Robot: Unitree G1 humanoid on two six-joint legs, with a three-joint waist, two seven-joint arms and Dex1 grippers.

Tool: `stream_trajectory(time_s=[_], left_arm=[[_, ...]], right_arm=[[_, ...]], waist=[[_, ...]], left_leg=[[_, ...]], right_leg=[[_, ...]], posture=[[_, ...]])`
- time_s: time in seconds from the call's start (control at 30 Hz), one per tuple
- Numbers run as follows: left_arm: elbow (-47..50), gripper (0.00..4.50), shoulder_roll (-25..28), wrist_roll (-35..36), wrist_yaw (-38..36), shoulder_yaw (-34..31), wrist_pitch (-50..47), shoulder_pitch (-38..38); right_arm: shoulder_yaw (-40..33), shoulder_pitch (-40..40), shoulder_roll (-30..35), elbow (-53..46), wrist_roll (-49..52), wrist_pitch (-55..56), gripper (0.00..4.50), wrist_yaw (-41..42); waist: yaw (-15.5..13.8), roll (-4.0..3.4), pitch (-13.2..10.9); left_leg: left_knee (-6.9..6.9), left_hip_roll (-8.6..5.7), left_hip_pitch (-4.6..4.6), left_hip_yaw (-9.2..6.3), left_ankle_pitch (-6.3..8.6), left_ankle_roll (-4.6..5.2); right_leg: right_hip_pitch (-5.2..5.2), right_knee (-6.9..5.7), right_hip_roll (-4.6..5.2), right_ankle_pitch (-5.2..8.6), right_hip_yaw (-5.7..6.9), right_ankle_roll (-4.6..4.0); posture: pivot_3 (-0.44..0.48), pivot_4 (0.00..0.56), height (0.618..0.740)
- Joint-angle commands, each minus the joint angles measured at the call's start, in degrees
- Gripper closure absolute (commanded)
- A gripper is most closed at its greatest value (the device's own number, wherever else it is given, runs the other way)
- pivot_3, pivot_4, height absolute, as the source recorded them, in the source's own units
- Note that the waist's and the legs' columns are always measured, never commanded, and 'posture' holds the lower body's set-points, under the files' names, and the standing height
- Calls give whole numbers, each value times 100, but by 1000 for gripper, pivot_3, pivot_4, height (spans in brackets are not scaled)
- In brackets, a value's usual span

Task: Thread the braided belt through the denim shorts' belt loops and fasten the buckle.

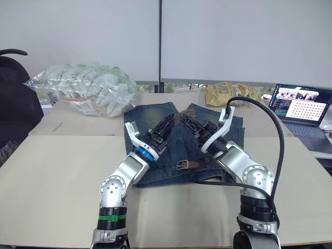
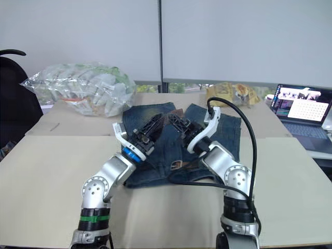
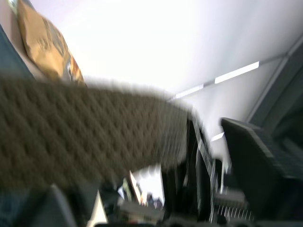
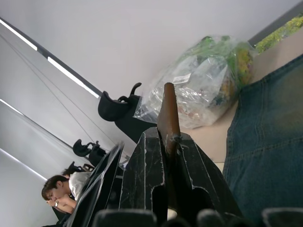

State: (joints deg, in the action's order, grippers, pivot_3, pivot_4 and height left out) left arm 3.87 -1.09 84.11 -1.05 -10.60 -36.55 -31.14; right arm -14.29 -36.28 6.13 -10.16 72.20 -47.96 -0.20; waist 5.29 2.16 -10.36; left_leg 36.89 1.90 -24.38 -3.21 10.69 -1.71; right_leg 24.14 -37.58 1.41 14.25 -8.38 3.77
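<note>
Table: we see the tan table [image 1: 62,171] closest to us, and it gives the shorts a flat place to lie.
Shorts: the denim shorts [image 1: 228,132] lie flat in the middle, waist near us and legs far, so the waistband is easy for us to reach.
Buckle: the buckle [image 1: 182,165] rests on the waistband in the near middle, with a short brown piece of the braided belt [image 1: 194,164] running right from it. We think that end waits there to be fastened last.
Belt loops: we cannot pick out the belt loops for sure, they are the same blue as the shorts.
Right gripper: our right gripper [image 4: 165,142] is closed tight on the free brown tip of the belt, which sticks out past its fingers. We think we hold it like this to poke the tip through a loop.
Left gripper: our left gripper [image 1: 162,130] is raised over the shorts, close to the right one. The belt crosses right in front of its camera, but we cannot tell if its fingers are pinching it.
Far things: a clear bag [image 1: 88,88] sits far left, a yellow snack bag [image 1: 223,93] far middle, and a laptop [image 1: 301,106] far right, all away from our work.
</note>
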Motion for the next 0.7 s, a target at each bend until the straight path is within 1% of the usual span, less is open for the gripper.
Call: stream_trajectory(time_s=[0.03,0.17,0.27,0.37,0.47,0.5,0.53,0.57,0.6,0.67,0.7], left_arm=[[78,2212,-54,-7,-37,-87,19,-189],[186,3609,7,-61,-117,-45,-127,-157],[200,4476,24,-59,-93,-89,-171,-119],[146,4476,123,-116,-105,-102,-237,-111],[115,4476,311,-225,-147,-115,-305,-107],[99,4500,416,-259,-172,-143,-350,-108],[97,4500,580,-281,-232,-172,-441,-108],[96,4500,734,-310,-308,-189,-536,-109],[97,4500,900,-338,-413,-191,-643,-107],[87,4500,1305,-356,-709,-188,-929,-85],[68,4500,1564,-384,-887,-185,-1093,-67]], right_arm=[[-39,33,28,-275,70,131,4500,31],[10,55,26,-254,-49,171,4500,36],[9,46,38,-230,-130,195,4500,62],[21,45,41,-227,-196,208,4500,96],[146,108,279,-302,-382,102,4500,393],[174,140,404,-311,-454,68,3823,512],[198,175,605,-308,-524,29,3625,730],[265,204,828,-322,-683,24,3333,945],[396,240,1112,-355,-947,75,2970,1231],[775,376,1810,-471,-1634,342,2295,2076],[904,444,2127,-496,-1888,458,1887,2466]], waist=[[-10,0,0],[-19,0,0],[-20,0,0],[-20,0,0],[-24,0,0],[-28,0,0],[-34,0,0],[-40,0,0],[-45,0,0],[-51,0,0],[-55,0,0]], left_leg=[[0,0,-1,0,0,0],[0,-1,-3,0,0,-1],[0,-1,-2,0,0,-1],[0,0,-2,0,0,-1],[-1,-1,-2,0,0,-1],[-1,-1,-3,0,0,-1],[-1,-1,-3,0,0,-1],[-1,-1,-3,1,0,-1],[-1,-1,-3,1,0,-1],[-2,-2,-3,2,0,-1],[-6,-1,-2,2,0,-1]], right_leg=[[0,1,0,0,0,0],[0,4,1,0,0,0],[0,4,0,0,0,0],[1,4,0,0,0,0],[1,4,0,0,0,0],[1,5,1,0,0,1],[0,6,1,0,0,1],[1,7,1,1,0,1],[1,7,1,1,0,1],[2,9,1,2,0,4],[2,12,1,3,0,4]], posture=[[0,150,740],[0,150,740],[0,150,740],[0,150,740],[0,150,740],[0,150,740],[0,150,740],[0,150,740],[0,150,740],[0,150,740],[0,150,740]])
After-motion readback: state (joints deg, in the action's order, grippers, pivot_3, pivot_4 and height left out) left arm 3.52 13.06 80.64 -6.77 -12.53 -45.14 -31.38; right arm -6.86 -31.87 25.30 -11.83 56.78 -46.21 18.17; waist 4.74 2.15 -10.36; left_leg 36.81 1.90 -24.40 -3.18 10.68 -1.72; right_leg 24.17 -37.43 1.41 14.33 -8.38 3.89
